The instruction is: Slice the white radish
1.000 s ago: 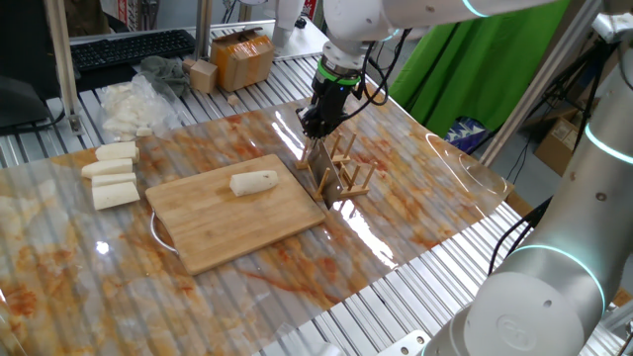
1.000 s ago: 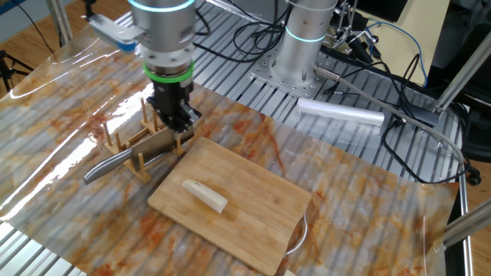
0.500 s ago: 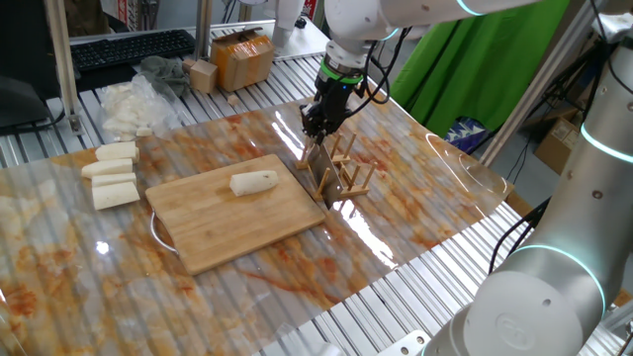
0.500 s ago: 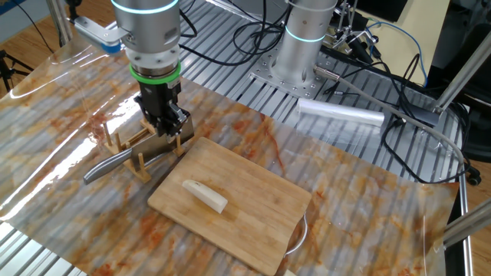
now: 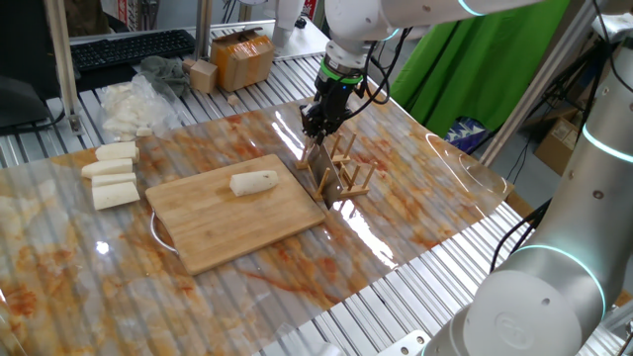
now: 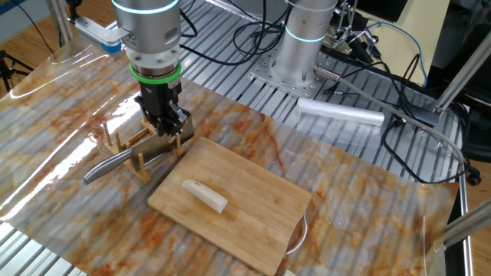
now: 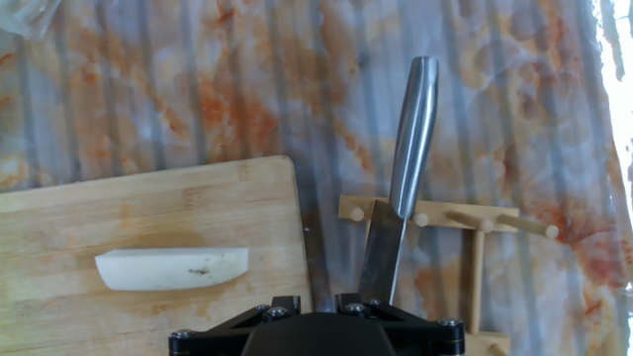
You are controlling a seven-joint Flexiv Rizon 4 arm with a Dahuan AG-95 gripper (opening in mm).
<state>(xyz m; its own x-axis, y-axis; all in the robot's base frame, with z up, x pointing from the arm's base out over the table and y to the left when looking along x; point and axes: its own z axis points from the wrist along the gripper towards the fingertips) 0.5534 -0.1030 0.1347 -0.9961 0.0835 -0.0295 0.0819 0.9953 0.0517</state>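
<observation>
Above racked knife, gripper grip unclear, white radish piece on board

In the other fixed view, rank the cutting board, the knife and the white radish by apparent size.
1. Cutting board, clearly the largest.
2. Knife, resting in the wooden rack; part of its blade is hidden under the end effector.
3. White radish, smallest, lying on the board.

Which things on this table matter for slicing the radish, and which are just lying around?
For the job:
white radish
cutting board
knife
wooden rack
gripper

Lying about:
three radish chunks
heap of white scraps
cardboard box
keyboard
</observation>
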